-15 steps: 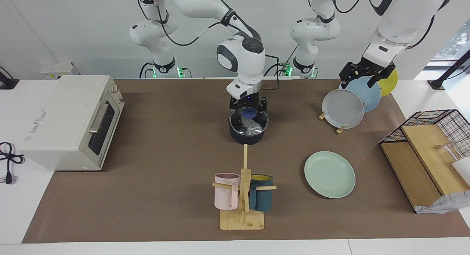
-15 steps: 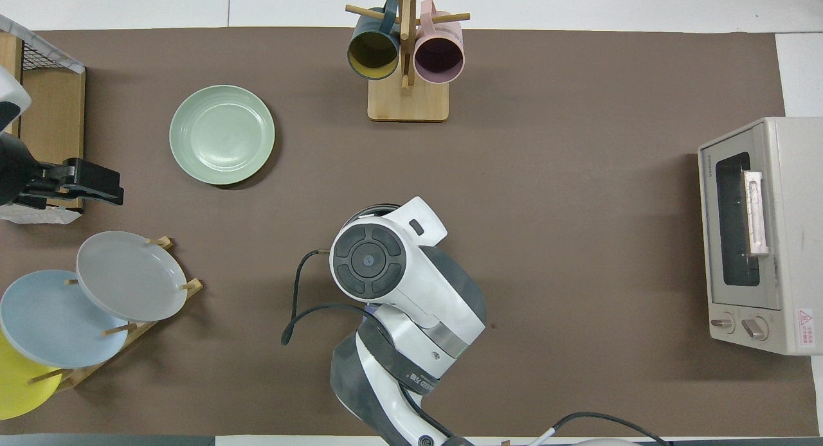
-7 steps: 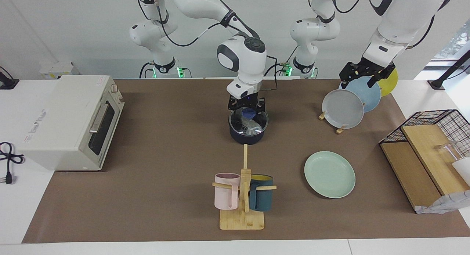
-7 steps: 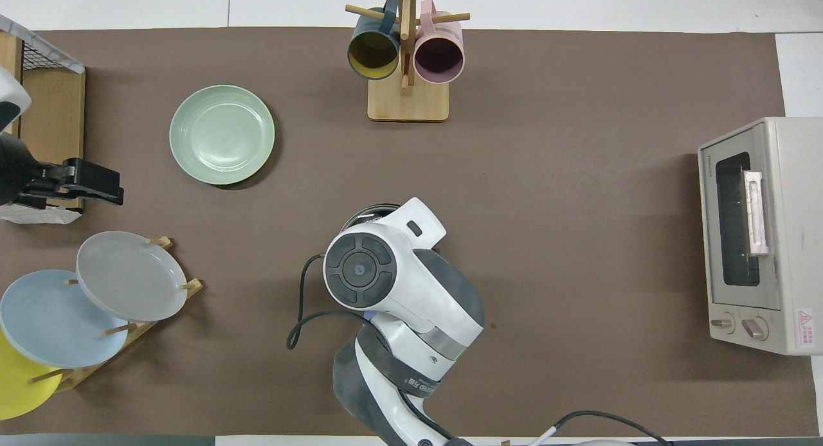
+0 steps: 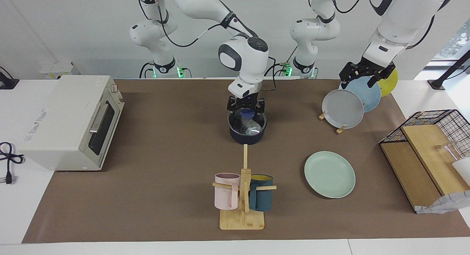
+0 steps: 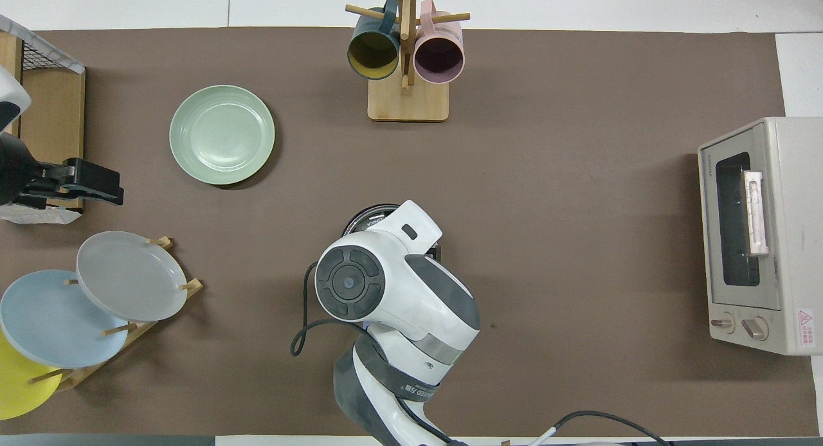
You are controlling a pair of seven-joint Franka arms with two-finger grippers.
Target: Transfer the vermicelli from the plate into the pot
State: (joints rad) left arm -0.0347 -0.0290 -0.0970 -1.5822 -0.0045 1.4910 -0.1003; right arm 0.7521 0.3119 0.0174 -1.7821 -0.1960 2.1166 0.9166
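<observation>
The vermicelli [image 5: 252, 127] lies as a pale clump inside the dark navy pot [image 5: 246, 138] at the table's middle. My right gripper [image 5: 246, 108] hangs just over the pot's rim, open and empty, with the noodles below it. In the overhead view the right arm covers most of the pot; only part of its rim [image 6: 365, 216] shows. The mint-green plate [image 5: 329, 174] sits bare, farther from the robots than the pot and toward the left arm's end; it also shows in the overhead view [image 6: 222, 134]. My left gripper [image 5: 367, 74] waits in the air over the plate rack.
A wooden mug tree [image 5: 242, 196] with a pink and a teal mug stands farther out than the pot. A rack with grey, blue and yellow plates [image 5: 343, 108] and a wire basket [image 5: 429, 130] are at the left arm's end. A toaster oven [image 5: 69, 119] is at the right arm's end.
My right gripper has barely moved and is still just over the pot's rim. The vermicelli has stayed in the pot. The left arm has not moved.
</observation>
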